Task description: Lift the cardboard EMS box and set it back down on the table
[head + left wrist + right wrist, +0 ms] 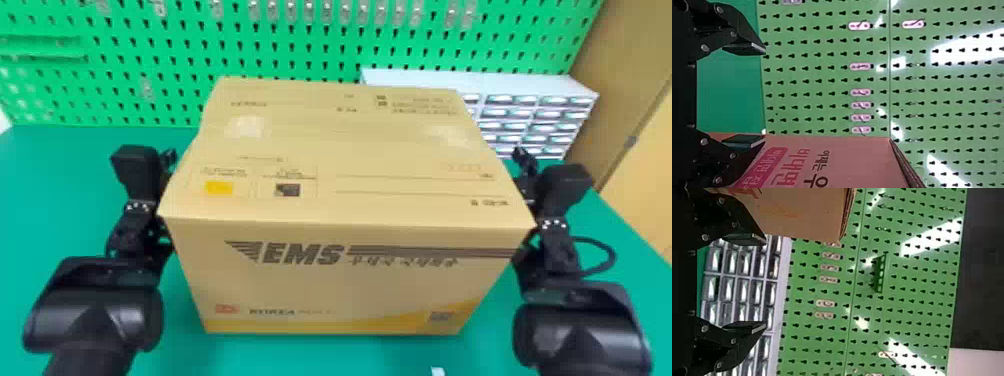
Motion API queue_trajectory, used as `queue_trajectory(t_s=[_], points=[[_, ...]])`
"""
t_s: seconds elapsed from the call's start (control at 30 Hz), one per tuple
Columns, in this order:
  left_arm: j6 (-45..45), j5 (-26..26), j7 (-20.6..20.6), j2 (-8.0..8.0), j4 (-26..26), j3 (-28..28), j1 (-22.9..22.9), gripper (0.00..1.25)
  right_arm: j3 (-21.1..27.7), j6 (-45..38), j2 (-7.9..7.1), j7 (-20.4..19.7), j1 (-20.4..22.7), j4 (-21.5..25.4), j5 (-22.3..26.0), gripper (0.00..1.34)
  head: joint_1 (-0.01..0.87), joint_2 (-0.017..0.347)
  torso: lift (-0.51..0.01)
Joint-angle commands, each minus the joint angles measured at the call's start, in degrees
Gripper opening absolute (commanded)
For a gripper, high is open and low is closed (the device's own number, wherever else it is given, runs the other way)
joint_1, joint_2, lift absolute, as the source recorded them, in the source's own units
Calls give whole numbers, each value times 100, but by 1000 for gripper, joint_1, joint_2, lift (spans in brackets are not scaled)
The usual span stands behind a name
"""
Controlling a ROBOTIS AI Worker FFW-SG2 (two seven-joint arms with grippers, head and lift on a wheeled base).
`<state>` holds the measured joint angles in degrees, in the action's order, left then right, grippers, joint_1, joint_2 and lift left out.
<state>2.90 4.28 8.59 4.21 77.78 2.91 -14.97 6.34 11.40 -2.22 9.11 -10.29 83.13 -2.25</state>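
EMS box (345, 290) is sitting dead center in the head view, top closed, wide front face toward the camera with the dark stripes and lettering. Can't tell if its bottom is touching the desk (75, 200) or not.

Going near to far: there's a little white scrap (437, 371) right at the bottom edge of the frame, a bit right of the middle. The chunky black left arm (100, 310) comes in at lower left and the right arm (580, 320) at lower right, one on each side of the box. A black cable (607, 255) loops out beside the right one.

Farther up, the left tool (168, 159) is by the box's left side and the right tool (524, 161) is by its right side. In the left wrist view the tool's fingers are spread wide, nothing pinched between them, one overlapping the box and the other well apart from it. Same deal in the right wrist view: spread, no pinch, one finger lapping the box's side and the other in front of the drawer cabinet (525, 85). Whether either one really presses on the cardboard, I can't tell.

That cabinet is behind the box, upper right of the frame. Green pegboard (175, 30) runs across the top at the back, with a tan panel (640, 30) in the upper right corner.
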Motion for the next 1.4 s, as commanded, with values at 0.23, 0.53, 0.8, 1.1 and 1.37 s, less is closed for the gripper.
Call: queue_trajectory(t_s=[0.23, 0.53, 0.8, 1.1, 1.37], points=[[-53, -77, 82, 1, 220, -54, -261, 787, -10, -68, -50, -41, -202, 72, 40, 831, 678, -14, -91], [-70, -85, 82, 1, 229, -54, -252, 785, 8, -68, -59, -76, -193, 72, 49, 831, 678, -14, -91], [-79, -94, 82, -8, 238, -80, -244, 785, 8, -77, -50, -85, -193, 72, 49, 831, 678, -14, -91], [-105, -103, 82, -8, 238, -45, -217, 785, 17, -94, -59, -85, -184, 72, 49, 830, 678, -14, -91], [-114, -112, 82, 1, 238, -54, -200, 785, 8, -103, -59, -85, -184, 80, 32, 831, 678, -14, -91]])
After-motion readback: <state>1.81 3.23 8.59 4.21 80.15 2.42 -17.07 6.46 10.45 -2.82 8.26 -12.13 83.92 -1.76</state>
